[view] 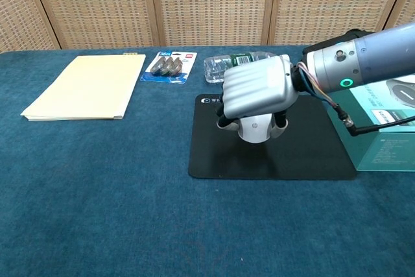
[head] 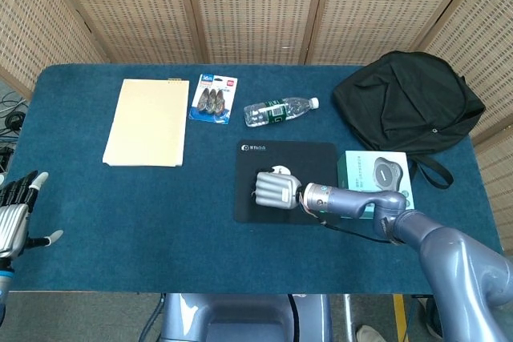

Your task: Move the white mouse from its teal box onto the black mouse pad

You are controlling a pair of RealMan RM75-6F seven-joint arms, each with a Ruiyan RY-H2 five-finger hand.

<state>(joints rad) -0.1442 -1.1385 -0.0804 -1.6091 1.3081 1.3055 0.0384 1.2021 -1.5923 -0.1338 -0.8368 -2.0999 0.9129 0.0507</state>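
Note:
The white mouse (view: pixel 254 129) is held low over the black mouse pad (view: pixel 311 150), its base just above the pad near the middle. My right hand (view: pixel 255 87) covers it from above and grips it, fingers wrapped down its sides. In the head view the right hand (head: pixel 275 190) lies over the pad (head: pixel 317 158) with a sliver of the mouse (head: pixel 277 171) showing beyond it. The teal box (head: pixel 375 175) (view: pixel 389 137) stands at the pad's right edge. My left hand (head: pixel 14 214) hangs at the table's front left edge, fingers apart, holding nothing.
A cream folder (head: pixel 147 122) (view: pixel 81 85) lies at the back left. A blister pack (head: pixel 213 98) (view: pixel 168 66) and a lying water bottle (head: pixel 276 111) (view: pixel 217 68) lie behind the pad. A black backpack (head: pixel 409 102) fills the back right corner.

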